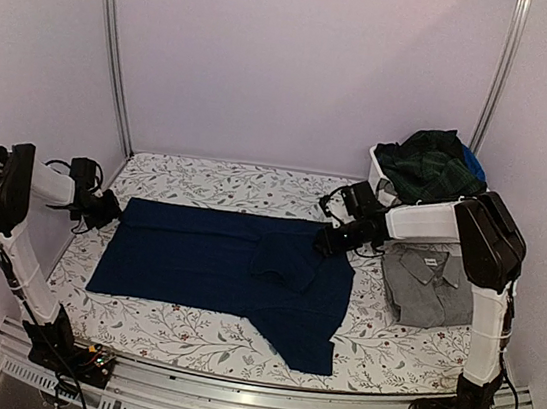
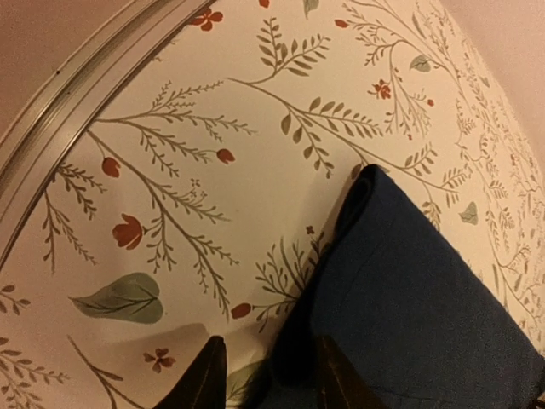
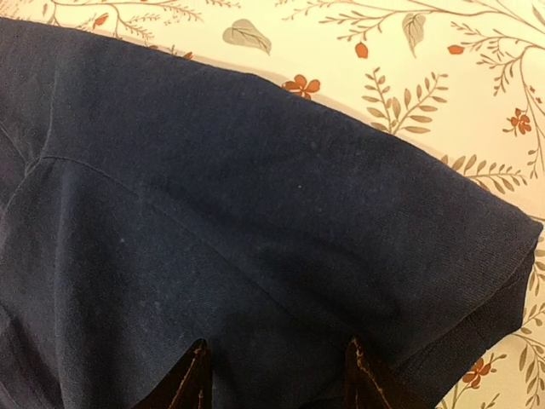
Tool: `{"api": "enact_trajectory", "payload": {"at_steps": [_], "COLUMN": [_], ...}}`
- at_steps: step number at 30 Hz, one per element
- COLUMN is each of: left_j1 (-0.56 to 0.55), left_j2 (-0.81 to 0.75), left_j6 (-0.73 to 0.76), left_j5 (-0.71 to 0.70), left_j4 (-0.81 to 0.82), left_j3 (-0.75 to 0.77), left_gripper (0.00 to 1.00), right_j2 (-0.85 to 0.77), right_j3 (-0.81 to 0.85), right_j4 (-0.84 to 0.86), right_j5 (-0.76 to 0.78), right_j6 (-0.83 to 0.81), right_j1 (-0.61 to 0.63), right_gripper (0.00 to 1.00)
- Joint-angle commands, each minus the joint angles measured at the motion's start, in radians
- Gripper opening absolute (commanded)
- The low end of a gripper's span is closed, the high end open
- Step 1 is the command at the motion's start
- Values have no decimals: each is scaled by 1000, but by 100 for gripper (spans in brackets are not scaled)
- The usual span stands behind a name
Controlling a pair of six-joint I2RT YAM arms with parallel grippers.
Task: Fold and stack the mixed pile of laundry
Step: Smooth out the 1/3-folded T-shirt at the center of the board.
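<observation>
We see a white table cloth printed with leafy sprigs and small red flowers [image 1: 206, 181] covering the whole work surface. Spread flat across its middle lies the navy blue short-sleeved cloth garment [image 1: 225, 264]. Its body runs left to right, and one part reaches towards the near edge on the right.

At the far right corner stands a white plastic bin [image 1: 377, 168]. A dark green plaid garment [image 1: 429, 170] is heaped in it, and a scrap of bright blue cloth [image 1: 474, 162] shows behind that. In front of the bin, just beside the navy garment's right edge, rests a folded grey collared shirt [image 1: 429, 286].

The left gripper [image 2: 271, 375] sits low at the navy garment's far left corner. In the left wrist view its two dark fingers [image 2: 207, 379] stand apart. The cloth's edge lies between them and under one of them, so we read the jaws as open and not pinching the cloth.

The right gripper [image 3: 277, 379] hangs over the garment's far right sleeve. Its fingers [image 3: 368, 383] are spread wide above the smooth navy cloth near the sleeve hem, with nothing clamped between them.
</observation>
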Motion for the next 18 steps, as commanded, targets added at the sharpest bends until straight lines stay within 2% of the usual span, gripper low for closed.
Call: {"api": "enact_trajectory", "payload": {"at_steps": [1, 5, 10, 18], "left_j1": [-3, -5, -5, -8], "left_j2": [23, 37, 19, -30], "left_j6": [2, -11, -30, -49], "left_j5": [42, 18, -30, 4], "left_j4": [30, 18, 5, 54], "left_j3": [21, 28, 14, -6], "left_gripper": [35, 37, 53, 54], "right_j2": [87, 95, 104, 106], "right_j3": [-8, 13, 28, 27], "right_j4": [-114, -117, -123, -128], "right_j5": [82, 86, 82, 82], "right_j6": [-1, 2, 4, 2], "right_j1": [-29, -29, -29, -29], "right_gripper": [52, 52, 52, 52]}}
